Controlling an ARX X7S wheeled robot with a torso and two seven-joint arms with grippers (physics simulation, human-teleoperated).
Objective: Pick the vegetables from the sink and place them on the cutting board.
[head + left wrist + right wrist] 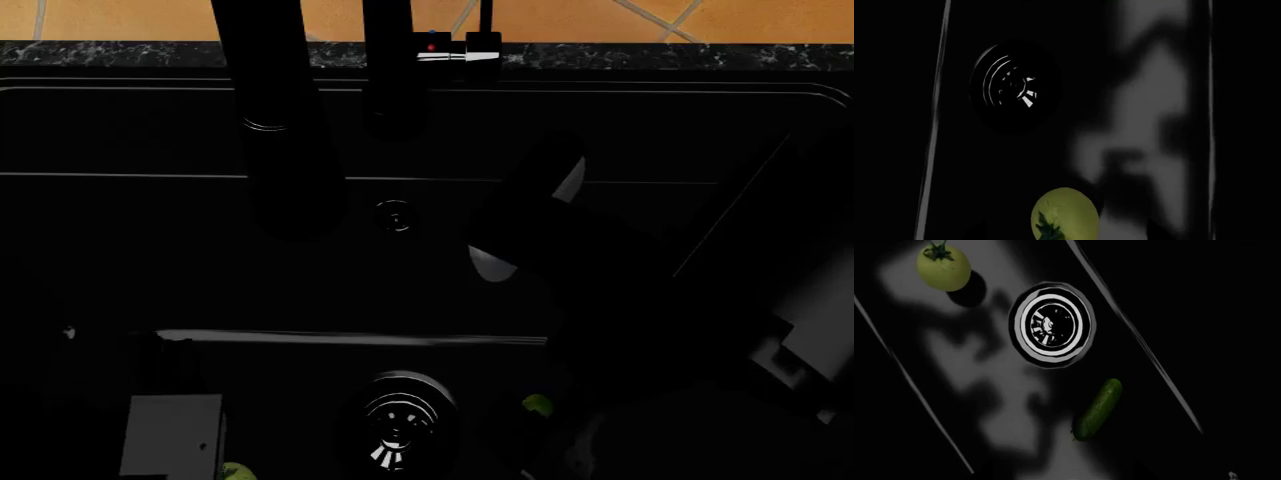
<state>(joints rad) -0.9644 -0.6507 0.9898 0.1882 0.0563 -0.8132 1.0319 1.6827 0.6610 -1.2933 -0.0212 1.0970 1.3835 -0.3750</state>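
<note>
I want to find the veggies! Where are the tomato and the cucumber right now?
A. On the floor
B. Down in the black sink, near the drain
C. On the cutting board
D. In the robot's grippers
B: in the right wrist view the tomato and the cucumber both lie on the sink floor, on either side of the drain.

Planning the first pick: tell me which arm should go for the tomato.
Probably the left. Its wrist camera has the tomato close below, and the head view shows it low on the left side, while the cucumber lies right of the drain.
</note>
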